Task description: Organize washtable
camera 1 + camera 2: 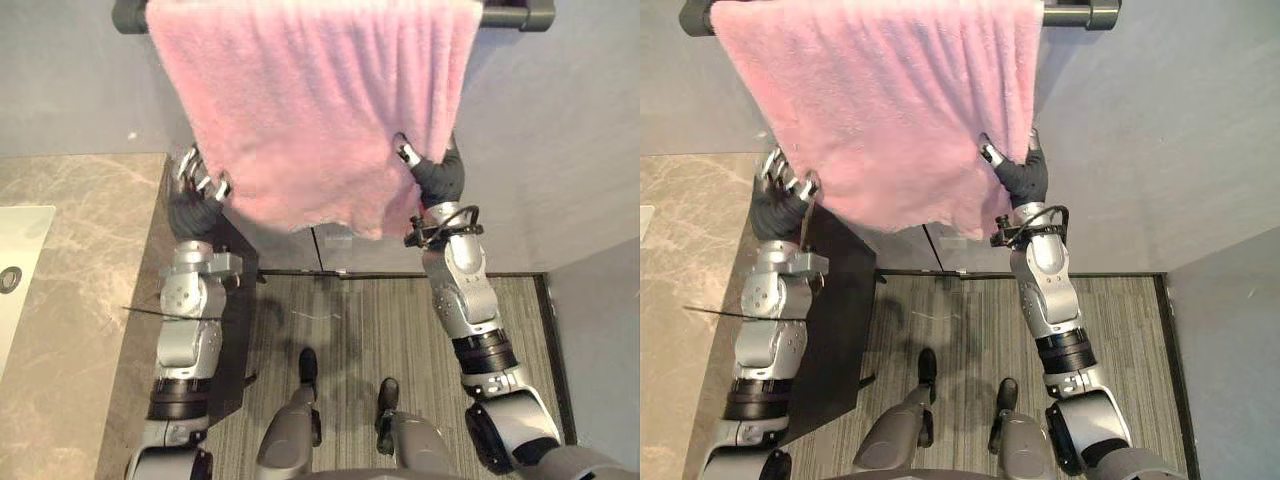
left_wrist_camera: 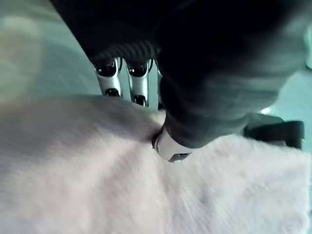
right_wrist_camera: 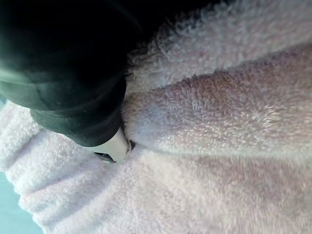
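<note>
While pink towel [image 1: 310,100] drapes dark rail [image 1: 515,14], left hand [image 1: 198,195], right hand [image 1: 435,175] each pinch its lower edge; marble surface [image 1: 90,260] beside left arm.

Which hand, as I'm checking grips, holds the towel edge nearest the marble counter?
The left hand: it pinches the pink towel at the edge beside the marble counter; the right hand pinches the opposite edge, away from it.

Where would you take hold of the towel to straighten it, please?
At its lower corners, coming from below: the towel hangs draped over the rail, so its bottom hem hangs free. The left hand and right hand pinch there.
</note>
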Tool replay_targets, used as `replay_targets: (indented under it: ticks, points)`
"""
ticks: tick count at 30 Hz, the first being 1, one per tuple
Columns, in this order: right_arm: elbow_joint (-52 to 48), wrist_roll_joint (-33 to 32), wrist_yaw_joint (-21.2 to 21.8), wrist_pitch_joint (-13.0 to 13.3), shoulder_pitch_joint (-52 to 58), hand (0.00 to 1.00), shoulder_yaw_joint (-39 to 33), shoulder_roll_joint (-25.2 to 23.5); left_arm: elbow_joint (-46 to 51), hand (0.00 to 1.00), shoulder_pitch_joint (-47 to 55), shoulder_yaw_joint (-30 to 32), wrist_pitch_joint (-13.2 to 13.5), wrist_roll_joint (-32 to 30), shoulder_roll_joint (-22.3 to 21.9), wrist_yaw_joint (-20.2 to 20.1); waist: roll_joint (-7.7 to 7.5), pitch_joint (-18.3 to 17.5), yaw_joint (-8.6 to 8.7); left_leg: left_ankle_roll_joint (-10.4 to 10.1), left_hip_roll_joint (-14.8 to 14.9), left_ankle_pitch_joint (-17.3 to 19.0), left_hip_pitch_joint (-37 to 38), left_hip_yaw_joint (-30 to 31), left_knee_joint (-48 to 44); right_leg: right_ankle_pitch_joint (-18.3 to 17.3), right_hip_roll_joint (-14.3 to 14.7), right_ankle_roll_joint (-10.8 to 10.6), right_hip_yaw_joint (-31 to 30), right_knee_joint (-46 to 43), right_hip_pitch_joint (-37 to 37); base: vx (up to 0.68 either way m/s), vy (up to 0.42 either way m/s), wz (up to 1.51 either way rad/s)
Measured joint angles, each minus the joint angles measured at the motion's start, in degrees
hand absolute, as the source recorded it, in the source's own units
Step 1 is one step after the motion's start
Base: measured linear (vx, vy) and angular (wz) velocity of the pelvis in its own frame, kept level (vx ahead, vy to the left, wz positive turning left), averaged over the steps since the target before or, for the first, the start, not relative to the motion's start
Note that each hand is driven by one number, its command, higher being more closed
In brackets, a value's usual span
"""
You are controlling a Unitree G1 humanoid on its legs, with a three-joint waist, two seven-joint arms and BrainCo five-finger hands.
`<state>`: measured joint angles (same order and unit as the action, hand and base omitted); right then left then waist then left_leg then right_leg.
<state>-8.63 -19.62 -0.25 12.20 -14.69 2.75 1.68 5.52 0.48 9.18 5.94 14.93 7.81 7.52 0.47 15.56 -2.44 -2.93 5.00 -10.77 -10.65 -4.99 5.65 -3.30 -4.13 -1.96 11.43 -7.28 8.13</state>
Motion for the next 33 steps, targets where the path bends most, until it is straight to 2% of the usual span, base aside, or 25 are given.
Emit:
replay_targets:
  ticks: [3, 6, 7, 9, 10, 13, 16, 19, 22, 25, 27, 30, 33]
  points:
    - [-1.0, -0.1, 3.3, -0.3, 11.3, 0.00, 0.9, -0.1, 3.9, 0.00, 8.7, -0.1, -1.3, -2.9, -1.5, -2.1, -0.46, -0.3, -0.07, 0.1, -0.1, 0.3, -0.5, -0.2, -0.1, 0.1, 0.0, -0.1, -0.2, 0.6, 0.3, 0.06, 0.005, -0.02]
    - [1.0, -1.9, 7.5, -4.2, 28.1, 0.00, 3.2, 0.1, 9.9, 0.00, 18.8, -0.2, -1.3, -3.8, -3.0, -5.9, -0.33, -0.2, -0.04, 0.2, 0.0, 0.8, -1.0, -1.3, -0.2, 0.1, 0.0, -0.2, -1.2, 0.7, 1.2, 0.05, 0.004, -0.18]
    - [1.0, -3.0, 9.3, -4.7, 33.6, 0.00, 4.5, 1.2, 11.6, 0.00, 22.5, -1.0, -1.3, -3.6, -3.3, -7.3, -0.29, -0.2, 0.26, -0.2, 0.0, 1.2, -0.7, -1.7, -0.2, 0.2, 0.0, -0.3, -1.5, 0.9, 1.1, 0.06, -0.001, -0.23]
    - [1.0, -3.4, 12.1, -5.1, 39.0, 0.00, 6.1, 3.0, 12.9, 0.00, 27.0, -3.6, -1.2, -1.9, -3.2, -9.8, -0.20, -0.3, 0.70, -0.2, 0.1, 1.5, -0.3, -2.4, -0.2, 0.2, 0.1, -0.3, -2.2, 1.0, 1.0, 0.04, -0.007, -0.17]
    - [1.0, -3.4, 13.8, -5.5, 41.2, 0.00, 7.4, 4.5, 13.3, 0.00, 29.6, -5.9, -1.2, -0.4, -3.1, -11.6, -0.16, -0.3, 1.64, -0.3, 0.2, 1.6, -0.1, -2.4, -0.2, 0.2, 0.1, -0.3, -2.1, 1.2, 0.6, 0.03, -0.007, -0.08]
    - [1.0, -2.3, 17.0, -6.1, 42.8, 0.00, 9.5, 7.6, 13.4, 0.00, 33.5, -12.3, -1.7, 4.9, -0.9, -16.2, -0.07, -0.5, 1.77, -0.2, 0.2, 2.2, 1.3, -2.8, -0.2, 0.1, 0.1, -0.4, -2.2, 1.7, -0.7, 0.03, -0.003, -0.04]
    - [1.0, -2.3, 19.3, -6.3, 42.6, 0.00, 12.2, 11.5, 13.4, 0.00, 35.0, -19.9, -2.3, 11.4, 5.5, -19.4, 0.46, -1.9, 1.70, 0.0, 0.1, 2.8, 1.5, -2.9, -0.2, 0.1, 0.1, -0.5, -2.1, 2.0, -1.1, 0.03, 0.002, -0.01]
    - [0.1, -2.5, 20.3, -6.5, 38.5, 0.00, 17.4, 16.8, 16.0, 0.00, 34.5, -28.3, -3.4, 18.5, 14.1, -21.6, 0.59, -3.3, 1.89, 0.0, -0.1, 3.2, 3.2, -2.9, -0.2, -0.1, -0.1, -0.8, -2.0, 2.5, -3.0, 0.04, 0.005, 0.02]
    - [-4.3, -6.1, 20.2, -6.3, 32.5, 0.00, 21.7, 19.3, 21.2, 0.00, 32.9, -31.4, -3.4, 24.3, 19.5, -22.4, 0.70, -4.9, 1.91, 0.0, -0.1, 3.2, 3.4, -2.9, -0.2, -0.2, -0.1, -1.0, -1.9, 2.6, -3.3, 0.03, 0.002, 0.01]
    - [-9.4, -12.8, 19.4, -5.1, 24.6, 0.00, 24.1, 19.3, 23.6, 0.00, 27.8, -30.8, -2.5, 28.4, 20.8, -22.2, 0.93, -5.9, 1.68, 0.2, -0.2, 3.0, 3.8, -2.5, -0.1, -0.2, -0.2, -1.0, -1.4, 2.7, -4.0, 0.02, 0.004, 0.07]
    - [-9.9, -15.3, 18.0, -3.2, 18.8, 0.00, 25.3, 17.8, 24.2, 0.00, 23.9, -30.3, -0.6, 29.7, 20.4, -21.6, 0.86, -6.3, 1.63, 0.2, -0.3, 3.0, 4.3, -2.2, -0.1, -0.2, -0.2, -1.0, -1.1, 2.7, -4.6, 0.00, 0.010, 0.08]
    - [-8.9, -16.3, 14.8, -0.8, 8.7, 0.00, 26.1, 15.1, 25.3, 0.00, 16.7, -26.8, 2.0, 30.0, 18.7, -18.6, 0.87, -6.7, 1.51, 0.2, -0.3, 3.0, 4.3, -1.9, 0.2, -0.2, -0.2, -1.0, -0.9, 2.7, -4.7, -0.03, 0.010, 0.04]
    - [-3.1, -15.9, 11.8, 1.8, -0.3, 0.00, 26.2, 11.5, 24.0, 0.00, 9.7, -23.8, 3.6, 29.5, 15.8, -15.5, 1.03, -7.0, 1.35, -0.2, -0.1, 2.6, 3.1, -1.7, 0.1, 0.1, -0.1, -0.7, -0.8, 2.4, -3.4, -0.01, 0.001, 0.01]
